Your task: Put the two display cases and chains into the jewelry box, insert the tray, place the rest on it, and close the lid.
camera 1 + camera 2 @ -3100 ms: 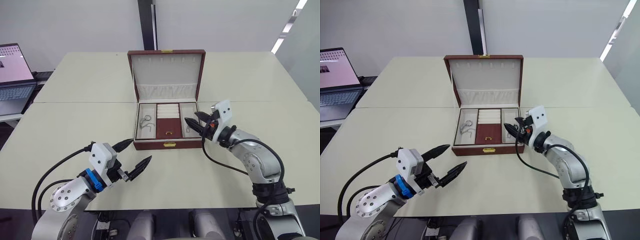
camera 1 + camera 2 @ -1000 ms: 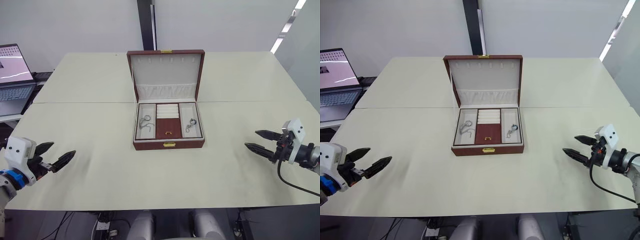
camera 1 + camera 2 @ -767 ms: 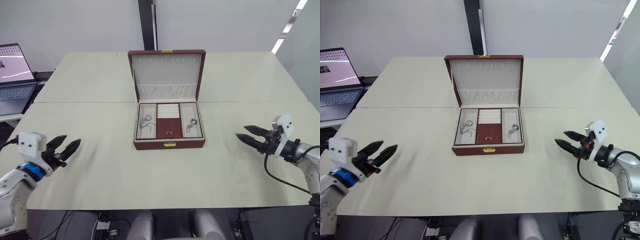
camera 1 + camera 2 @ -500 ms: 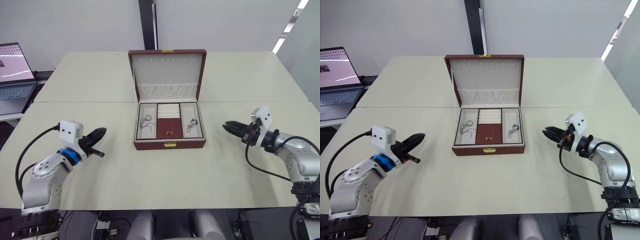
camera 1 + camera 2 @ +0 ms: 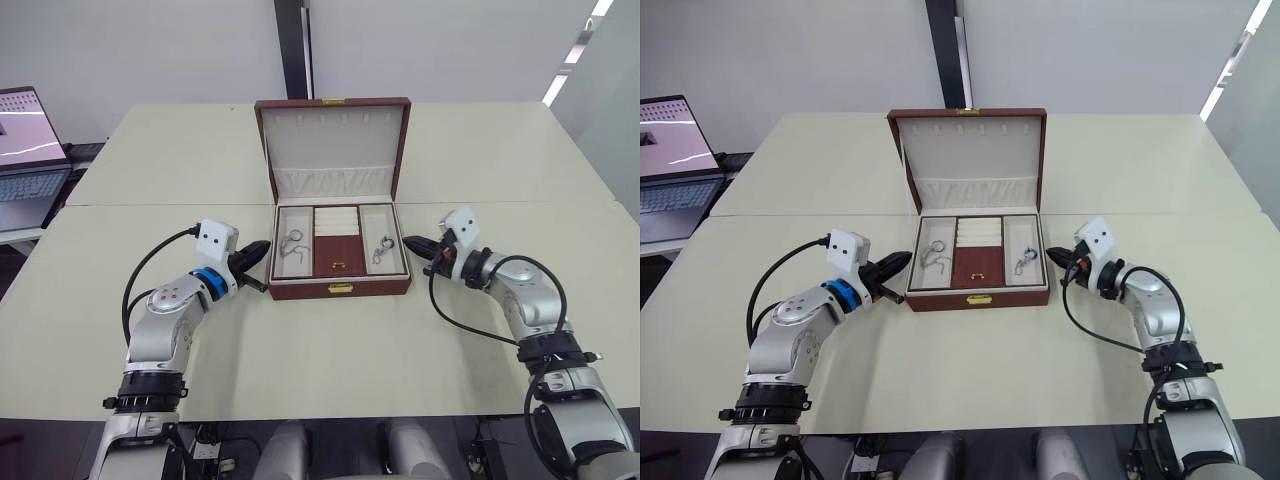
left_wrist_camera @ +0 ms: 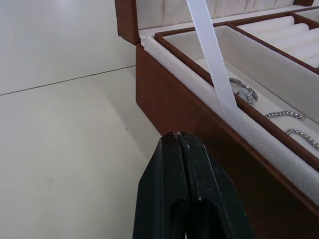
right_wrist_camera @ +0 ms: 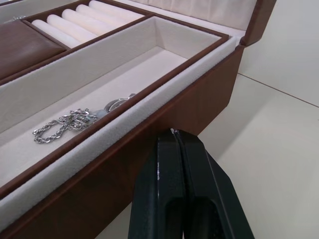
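A: Where is the box (image 5: 338,235)?

B: At the middle of the table (image 5: 300,340), lid (image 5: 333,147) standing open. A gold clasp (image 5: 339,288) sits on its front wall and another on the lid's top edge. No writing can be read on either.

A: What is inside?

B: A tray (image 5: 337,244) with three parts. The part left of the middle holds a chain (image 5: 290,243) with a round ring-like piece. The part right of the middle holds another chain (image 7: 67,123) with a small pendant. The middle has white ring rolls (image 5: 337,222) toward the lid and a brown pad (image 5: 336,258) toward the clasp, with a small gold item on it. A white ribbon (image 6: 212,55) runs from the lid down to the box's left wall.

A: And the grippers?

B: The left gripper (image 5: 255,251) is just beside the box's left wall, near the front corner, fingers pressed together and holding nothing. The right gripper (image 5: 417,243) is just beside the box's right wall, fingers likewise together and empty.

A: Anything with text nearby?

B: A laptop (image 5: 25,150) stands well to the left of the box, screen lit, but its contents are too small to read.
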